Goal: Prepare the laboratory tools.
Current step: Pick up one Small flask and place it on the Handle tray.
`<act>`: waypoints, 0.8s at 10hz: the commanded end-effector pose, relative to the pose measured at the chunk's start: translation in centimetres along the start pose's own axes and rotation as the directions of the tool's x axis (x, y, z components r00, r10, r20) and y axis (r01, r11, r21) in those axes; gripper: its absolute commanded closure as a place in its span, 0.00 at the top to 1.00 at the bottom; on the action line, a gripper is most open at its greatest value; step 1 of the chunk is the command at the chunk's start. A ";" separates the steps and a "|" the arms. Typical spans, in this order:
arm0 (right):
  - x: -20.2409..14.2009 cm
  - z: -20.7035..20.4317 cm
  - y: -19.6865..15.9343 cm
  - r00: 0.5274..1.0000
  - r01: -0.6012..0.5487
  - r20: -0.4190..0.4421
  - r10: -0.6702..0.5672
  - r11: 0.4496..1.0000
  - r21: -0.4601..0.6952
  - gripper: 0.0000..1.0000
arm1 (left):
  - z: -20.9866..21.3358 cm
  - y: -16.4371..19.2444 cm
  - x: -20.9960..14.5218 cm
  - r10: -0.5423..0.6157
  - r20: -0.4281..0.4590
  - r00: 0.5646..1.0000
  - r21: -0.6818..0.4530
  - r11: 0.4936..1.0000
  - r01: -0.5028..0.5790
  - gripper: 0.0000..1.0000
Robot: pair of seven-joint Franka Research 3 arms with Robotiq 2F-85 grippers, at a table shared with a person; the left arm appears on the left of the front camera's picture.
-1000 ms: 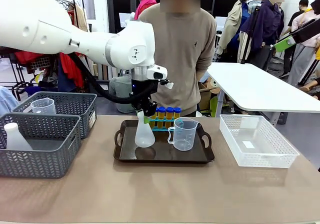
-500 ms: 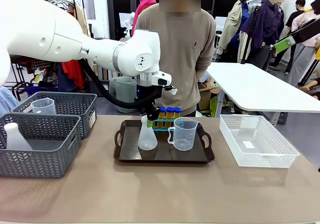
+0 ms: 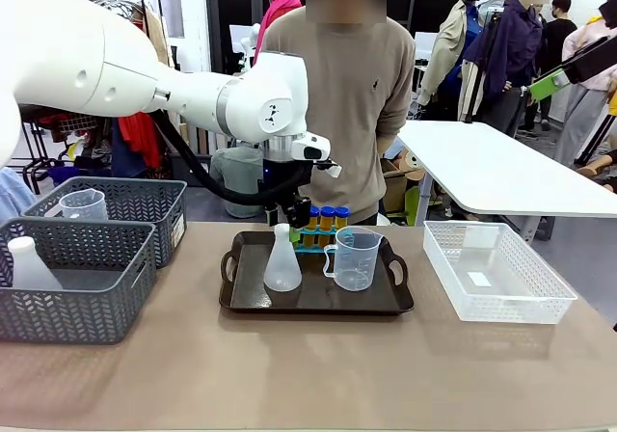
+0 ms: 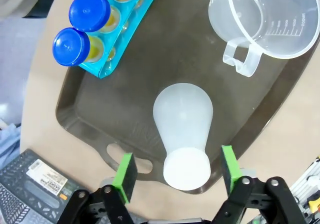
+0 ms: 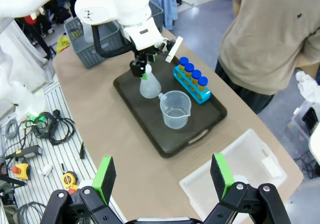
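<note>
Tray's [image 3: 241,302] front edge bare; flask [image 3: 281,263], beaker [image 3: 355,256] mid-tray, rack [image 3: 318,237] at its back

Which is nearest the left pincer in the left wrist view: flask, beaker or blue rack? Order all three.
1. Flask: its neck sits between the open left pincer's fingers.
2. Beaker and blue rack: both farther up the tray, on opposite sides, too close to rank.

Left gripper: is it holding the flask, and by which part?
Nothing is held. The left gripper is open, its fingers apart on either side of the conical flask neck without touching; the flask stands on the tray.
</note>
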State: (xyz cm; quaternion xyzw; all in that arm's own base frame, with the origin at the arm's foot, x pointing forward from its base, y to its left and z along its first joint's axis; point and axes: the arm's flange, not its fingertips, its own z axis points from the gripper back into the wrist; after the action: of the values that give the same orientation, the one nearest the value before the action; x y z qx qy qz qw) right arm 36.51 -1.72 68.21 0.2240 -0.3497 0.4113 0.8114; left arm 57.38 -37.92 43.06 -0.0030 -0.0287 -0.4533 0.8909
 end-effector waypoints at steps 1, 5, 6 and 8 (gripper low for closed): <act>0.1 0.0 0.0 1.000 -0.013 0.028 0.013 1.000 0.015 1.00 | 1.3 0.0 -1.1 0.008 0.016 1.000 -0.020 1.000 -0.008 1.00; 0.1 0.0 0.0 1.000 -0.013 0.028 0.013 1.000 0.015 1.00 | 5.4 0.1 -3.4 0.069 0.047 0.997 -0.066 0.996 -0.065 1.00; 0.1 0.0 0.0 1.000 -0.013 0.028 0.013 1.000 0.015 1.00 | 6.7 0.1 -4.1 0.086 0.063 0.994 -0.076 0.994 -0.081 1.00; 0.1 0.0 0.0 1.000 -0.013 0.028 0.013 1.000 0.015 1.00 | 9.6 0.0 -5.8 0.117 0.094 0.989 -0.050 0.992 -0.112 1.00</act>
State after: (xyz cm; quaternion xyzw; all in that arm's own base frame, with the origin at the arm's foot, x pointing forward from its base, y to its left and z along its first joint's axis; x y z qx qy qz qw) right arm 36.51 -1.72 68.20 0.2241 -0.3497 0.4113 0.8114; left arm 55.13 -34.32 52.28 -0.0444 -0.0541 -0.4118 0.9086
